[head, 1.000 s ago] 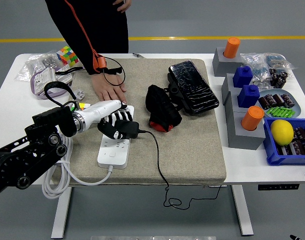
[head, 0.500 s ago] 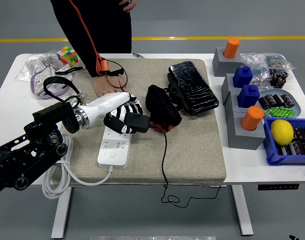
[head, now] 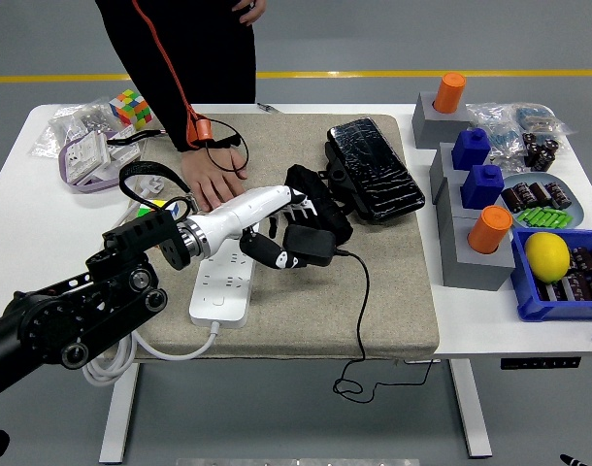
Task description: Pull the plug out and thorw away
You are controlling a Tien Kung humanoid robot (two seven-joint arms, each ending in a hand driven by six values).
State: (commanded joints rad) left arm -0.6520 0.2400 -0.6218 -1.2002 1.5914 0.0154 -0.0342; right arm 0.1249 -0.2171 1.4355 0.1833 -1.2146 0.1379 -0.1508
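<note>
My left hand [head: 281, 243] is shut on a black plug adapter [head: 311, 246] and holds it in the air above the tan mat [head: 393, 301], right of the white power strip [head: 223, 288]. The plug's thin black cord [head: 362, 311] hangs down from it, over the mat's front edge, into a loop below the table. The power strip lies flat on the mat with its white cable [head: 107, 364] coiled at the front left. A person's hand [head: 216, 180] presses flat on the mat just behind the strip. My right arm is out of the picture.
A black pouch with red trim [head: 315, 199] and a black wrapped case [head: 374, 170] lie just behind the held plug. Grey blocks with orange and blue caps [head: 476, 209] and a blue bin with a lemon [head: 548, 257] stand at the right. A Rubik's cube [head: 131, 107] and bags sit at the back left.
My left hand lifted the plug out of the power strip and carried it to the right, off the strip. The cord swung right with it. The person's hand stayed on the mat.
</note>
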